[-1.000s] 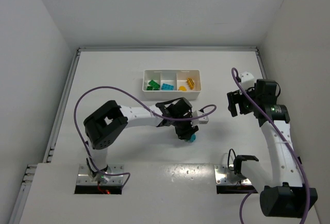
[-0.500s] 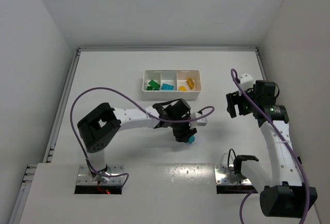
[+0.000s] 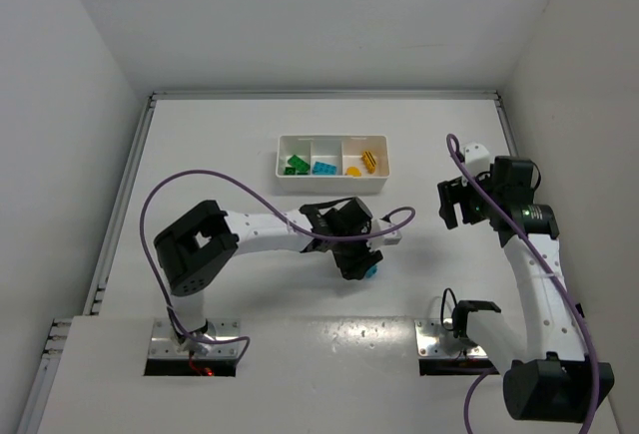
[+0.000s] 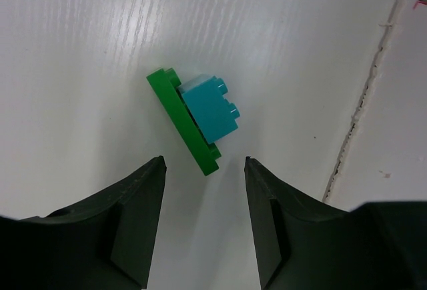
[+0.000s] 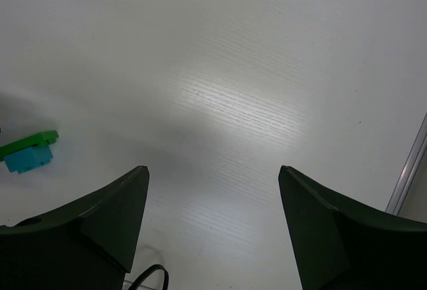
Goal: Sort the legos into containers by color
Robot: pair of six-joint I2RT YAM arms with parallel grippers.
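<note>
We hover the left gripper (image 4: 203,169), jaws apart, over the green-cyan clump (image 4: 199,118) by the table's near edge; next, clamp it squarely.

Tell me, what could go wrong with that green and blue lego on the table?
The green plate and cyan brick are stuck together, so dropped whole into one compartment of the tray, one colour would land wrong. They also lie slanted below the open left gripper, so closing might twist or flick them away.
</note>
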